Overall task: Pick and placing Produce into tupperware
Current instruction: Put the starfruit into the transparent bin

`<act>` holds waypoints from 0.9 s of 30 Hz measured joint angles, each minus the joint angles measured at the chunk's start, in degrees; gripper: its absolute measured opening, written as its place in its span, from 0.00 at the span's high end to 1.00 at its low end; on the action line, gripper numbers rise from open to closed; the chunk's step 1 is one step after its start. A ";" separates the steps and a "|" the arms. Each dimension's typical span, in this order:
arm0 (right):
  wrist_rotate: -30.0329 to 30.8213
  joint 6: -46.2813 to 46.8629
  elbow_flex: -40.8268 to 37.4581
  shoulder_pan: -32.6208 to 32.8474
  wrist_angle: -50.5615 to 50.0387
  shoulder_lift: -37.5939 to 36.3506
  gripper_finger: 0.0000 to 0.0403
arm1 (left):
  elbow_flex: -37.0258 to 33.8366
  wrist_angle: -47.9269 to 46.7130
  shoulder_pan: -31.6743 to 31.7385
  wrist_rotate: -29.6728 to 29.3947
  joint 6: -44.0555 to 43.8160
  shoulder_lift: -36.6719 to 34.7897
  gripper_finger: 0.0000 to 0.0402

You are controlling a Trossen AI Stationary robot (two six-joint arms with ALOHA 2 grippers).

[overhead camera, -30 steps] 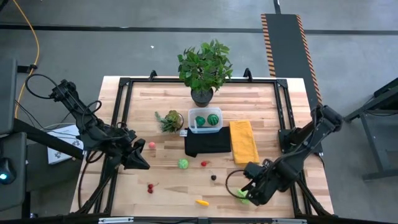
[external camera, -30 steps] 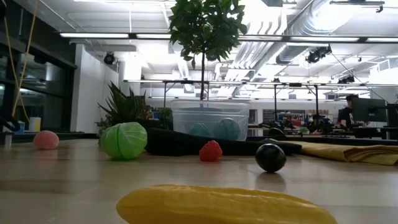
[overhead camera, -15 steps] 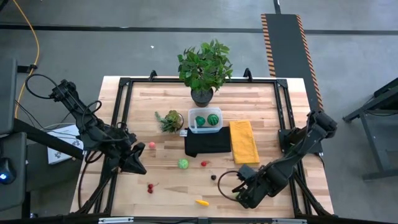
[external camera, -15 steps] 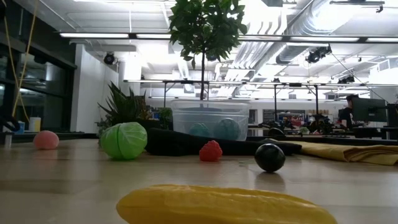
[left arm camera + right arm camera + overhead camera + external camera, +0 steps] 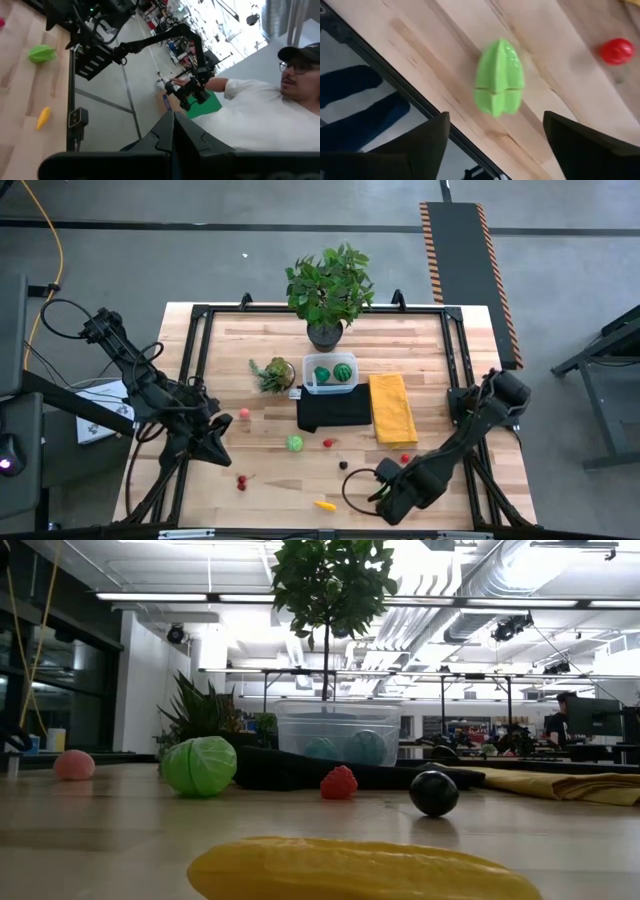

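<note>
On the left side of the wooden table point(image 5: 430, 340), your left gripper point(image 5: 215, 448) waits with its claw pressed together, a small pink ball point(image 5: 243, 413) at its 1 o'clock and a pair of red cherries point(image 5: 241, 481) at its 5 o'clock. A careless swing from there could roll either one away. Toward the middle lie a round light green cabbage piece point(image 5: 294, 443), a red berry point(image 5: 328, 443), a small dark ball point(image 5: 343, 465) and a long yellow piece point(image 5: 324, 504). The small clear plastic tupperware point(image 5: 330, 373) sits at 12 o'clock from them, already holding two dark green striped balls, with a black folded cloth point(image 5: 333, 410) touching its near side and a yellow cloth point(image 5: 392, 408) at its 4 o'clock. On the right, your right gripper point(image 5: 378, 496) hangs low at the table's 6 o'clock edge, its claw open above a light green ribbed piece point(image 5: 499, 77) without touching it. That is your main risk: a finger landing off-centre can push the piece away. Its tapered, ridged shape may also squirt out as the fingers close. The carry to the tupperware runs toward 11 o'clock over the dark ball and a small red piece point(image 5: 404, 458), and a low pass could scatter them.
</note>
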 joint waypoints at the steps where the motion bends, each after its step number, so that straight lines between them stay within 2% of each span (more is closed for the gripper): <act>1: 0.02 0.00 0.00 -0.12 0.85 0.29 0.19 | -0.02 -0.27 0.00 0.04 -0.21 0.00 1.00; 7: -0.10 -0.04 0.00 -0.12 2.59 2.94 0.15 | -0.02 -2.02 -0.02 0.96 -0.84 0.00 1.00; 27: -1.11 0.33 0.00 -0.47 1.70 8.66 0.15 | -0.02 -2.12 0.00 1.03 -0.84 0.00 1.00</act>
